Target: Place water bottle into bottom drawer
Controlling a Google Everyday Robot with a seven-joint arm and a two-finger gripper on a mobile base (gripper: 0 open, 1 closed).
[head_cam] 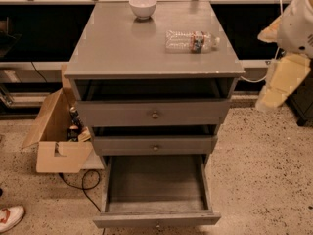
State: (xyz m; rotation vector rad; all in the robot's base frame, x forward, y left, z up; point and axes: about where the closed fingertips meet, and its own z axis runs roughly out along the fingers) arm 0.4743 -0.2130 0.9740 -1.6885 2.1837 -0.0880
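The water bottle [190, 41] lies on its side on the grey cabinet top [127, 53], right of centre, with its white cap pointing right. The bottom drawer [155, 218] is pulled out wide and its inside is bare. The two shallower drawers above it stand slightly open. My gripper [282, 80], cream-coloured under a white arm housing, hangs at the right edge of the view. It is beside the cabinet's right side, above and to the right of the bottle, and touches nothing.
A white bowl [143, 6] stands at the back of the cabinet top. An open cardboard box [56, 141] with bottles sits on the floor left of the cabinet, with a black cable beside it. A shoe [10, 217] shows at the bottom left. Speckled floor lies to the right.
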